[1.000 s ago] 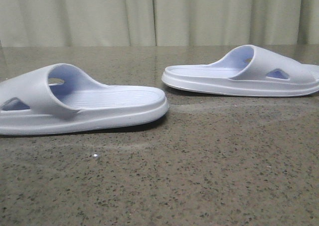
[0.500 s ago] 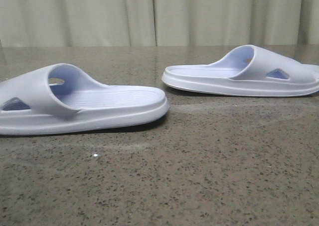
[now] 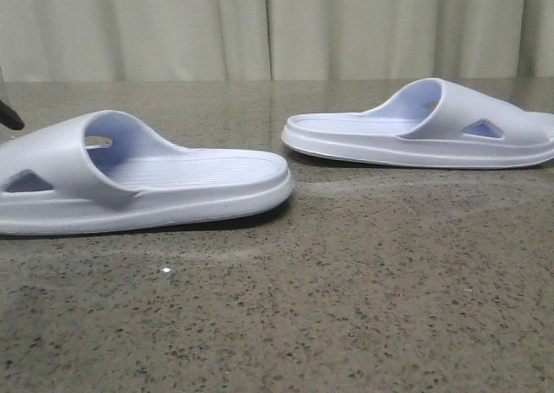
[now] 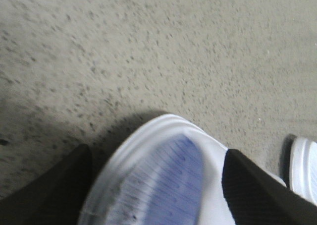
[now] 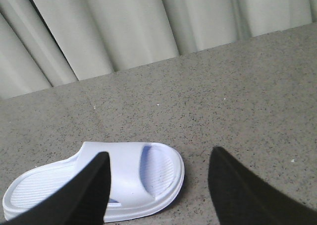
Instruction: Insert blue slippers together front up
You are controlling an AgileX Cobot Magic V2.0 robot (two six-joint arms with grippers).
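Two pale blue slippers lie soles down and well apart on the speckled worktop (image 3: 346,306): the near slipper (image 3: 143,181) to the left, the far slipper (image 3: 424,129) further back to the right. The left hand (image 4: 153,185) hangs open over the near slipper's end, one finger on each side. The right hand (image 5: 156,185) is open too, above the worktop near the far slipper.

two blue slippers, near one (image 3: 147,172), far one (image 3: 424,126) (both sole-down), one speckled table (image 3: 346,298), one curtain (image 3: 277,25)
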